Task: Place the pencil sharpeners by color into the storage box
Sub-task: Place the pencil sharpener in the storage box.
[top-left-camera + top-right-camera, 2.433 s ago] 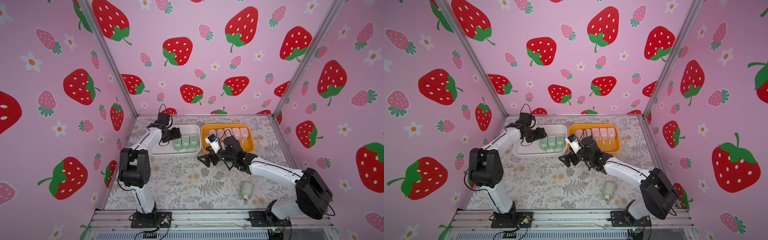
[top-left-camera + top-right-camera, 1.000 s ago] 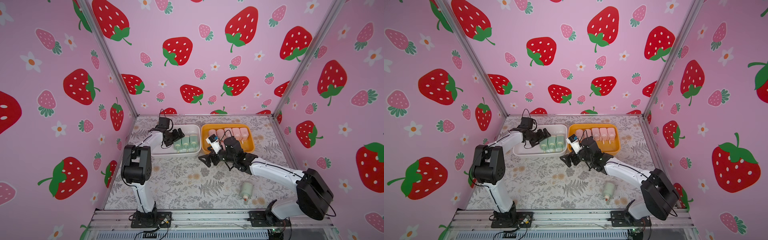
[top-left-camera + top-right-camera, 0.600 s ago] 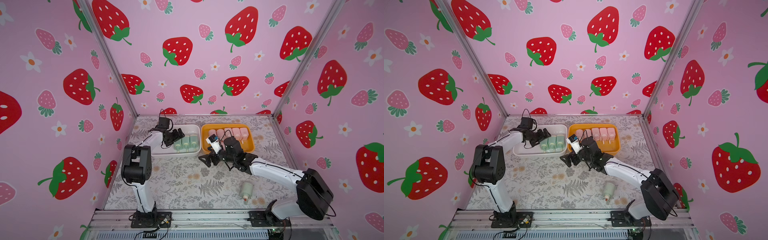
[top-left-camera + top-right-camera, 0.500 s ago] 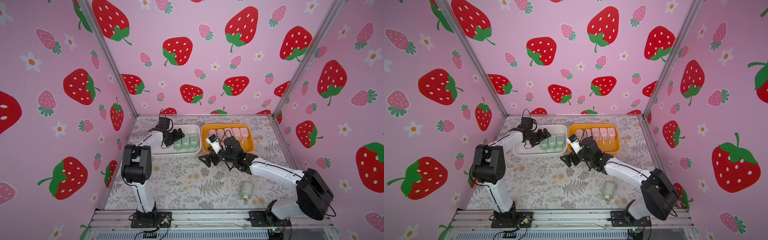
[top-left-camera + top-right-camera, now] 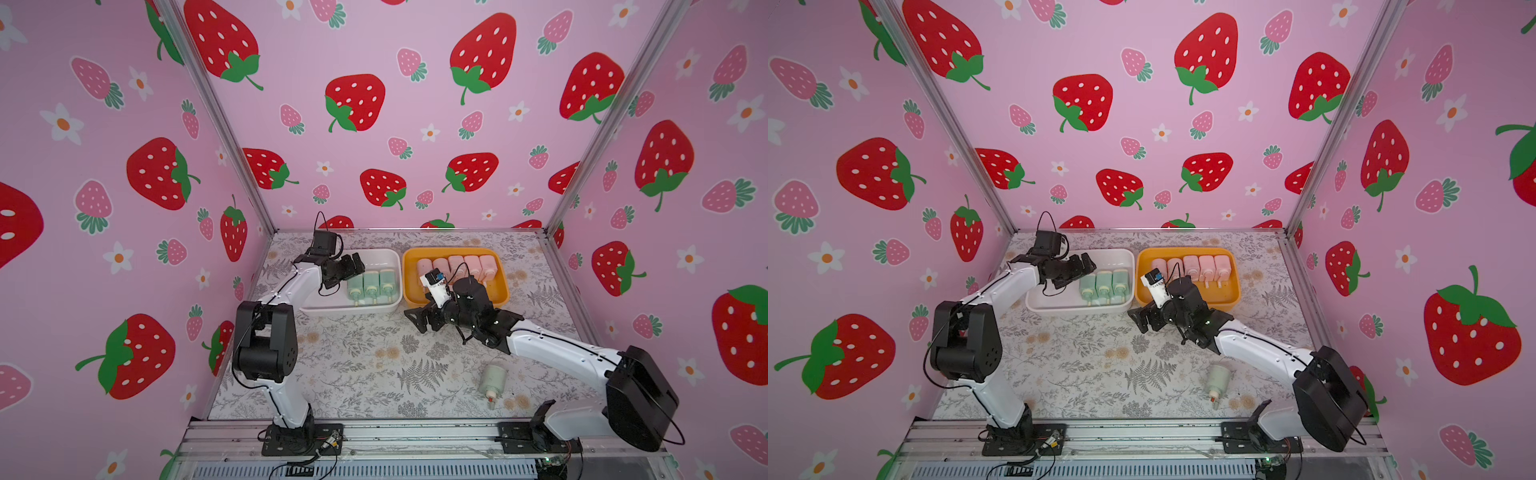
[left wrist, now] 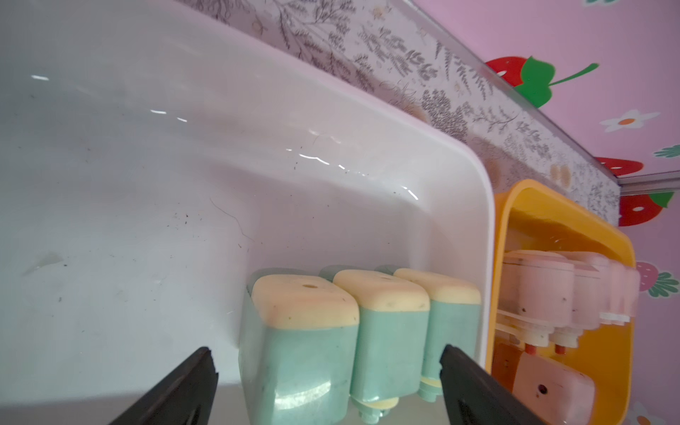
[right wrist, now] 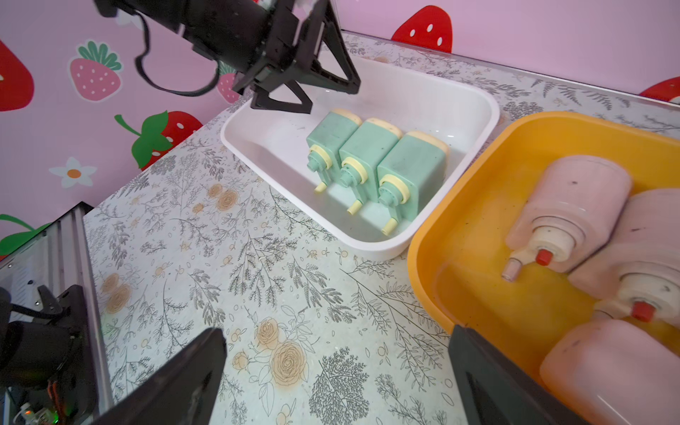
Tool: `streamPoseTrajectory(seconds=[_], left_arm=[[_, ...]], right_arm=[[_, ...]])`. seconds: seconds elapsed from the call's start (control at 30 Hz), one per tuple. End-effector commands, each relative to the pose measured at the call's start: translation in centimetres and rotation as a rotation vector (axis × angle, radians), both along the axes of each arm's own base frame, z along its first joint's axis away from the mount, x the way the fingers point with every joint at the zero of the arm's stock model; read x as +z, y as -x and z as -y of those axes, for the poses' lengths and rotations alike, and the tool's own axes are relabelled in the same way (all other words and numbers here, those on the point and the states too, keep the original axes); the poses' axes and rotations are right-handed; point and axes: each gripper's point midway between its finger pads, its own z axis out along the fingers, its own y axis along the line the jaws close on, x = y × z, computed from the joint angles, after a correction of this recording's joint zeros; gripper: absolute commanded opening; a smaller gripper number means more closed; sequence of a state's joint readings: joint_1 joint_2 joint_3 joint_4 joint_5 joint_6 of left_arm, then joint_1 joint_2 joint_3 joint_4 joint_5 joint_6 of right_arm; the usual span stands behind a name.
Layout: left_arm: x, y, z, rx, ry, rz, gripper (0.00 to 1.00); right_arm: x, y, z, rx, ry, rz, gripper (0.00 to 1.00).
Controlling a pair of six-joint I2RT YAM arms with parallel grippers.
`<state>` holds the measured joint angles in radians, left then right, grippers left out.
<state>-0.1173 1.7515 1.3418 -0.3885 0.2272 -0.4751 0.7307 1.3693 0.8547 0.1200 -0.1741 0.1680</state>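
Left gripper [image 5: 352, 266] is seen over the left part of the white storage tray [image 5: 353, 309], jaws spread wide, nothing pinched; in the right wrist view its fingertips [image 7: 309, 110] hang above the tray floor, clear of the sharpeners. Three mint green pencil sharpeners [image 5: 372, 284] are lined up side by side, touching, in the right part of that tray, cream necks and crank knobs pointed toward the robot bases, cream end caps toward the back wall. A fourth green sharpener [image 5: 492, 379] is left lying on the floral table [image 5: 353, 365], well apart from both trays, near the right arm's base, knob end toward the front rail. The orange storage tray [image 5: 457, 250] sits just right of the white one, the rims nearly touching. Five pale pink sharpeners [image 5: 456, 265] are counted in a row along its back in both top views; one more pink sharpener [image 6: 552, 386] is seen in the left wrist view lying in front of that row, hidden under the right arm in the top views. Right gripper [image 5: 415, 321] is held over the table just in front of the gap between the two trays, jaws spread wide, empty. The red tips on the pink sharpeners' cranks are visible in the right wrist view.
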Motion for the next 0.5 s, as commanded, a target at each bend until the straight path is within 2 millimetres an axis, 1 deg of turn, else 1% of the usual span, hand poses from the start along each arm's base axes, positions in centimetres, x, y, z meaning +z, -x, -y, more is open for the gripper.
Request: streamPoseTrajectory(seconds=[0.0, 0.07, 0.13, 0.23, 0.27, 0.33, 0.4, 0.47], left_arm=[[1.9, 1.2, 0.9, -0.025, -0.04, 0.048, 1.0], [3.1, 1.9, 2.3, -0.06, -0.034, 0.087, 0.99], [4.4, 2.9, 4.1, -0.108, -0.046, 0.129, 0.99], [5.7, 4.7, 7.4, -0.195, -0.049, 0.185, 1.0], [6.1, 5.5, 8.8, -0.237, -0.047, 0.208, 1.0], [6.5, 7.3, 11.4, -0.314, -0.05, 0.236, 0.99], [6.5, 9.0, 13.6, -0.374, -0.076, 0.263, 1.0], [6.5, 10.7, 16.0, -0.451, -0.08, 0.284, 1.0]], right_arm=[[-0.6, 0.6, 1.4, -0.049, 0.052, -0.043, 0.99], [-0.9, 0.8, 2.2, -0.084, 0.066, -0.071, 1.0], [-1.2, 1.0, 3.5, -0.149, 0.085, -0.093, 1.0], [-2.2, 1.4, 6.5, -0.269, 0.154, -0.147, 1.0], [-2.6, 1.7, 7.7, -0.31, 0.186, -0.175, 1.0], [-3.5, 2.5, 9.8, -0.382, 0.24, -0.236, 1.0], [-4.2, 3.5, 11.9, -0.451, 0.287, -0.298, 1.0], [-4.7, 4.4, 13.4, -0.504, 0.315, -0.344, 1.0]])
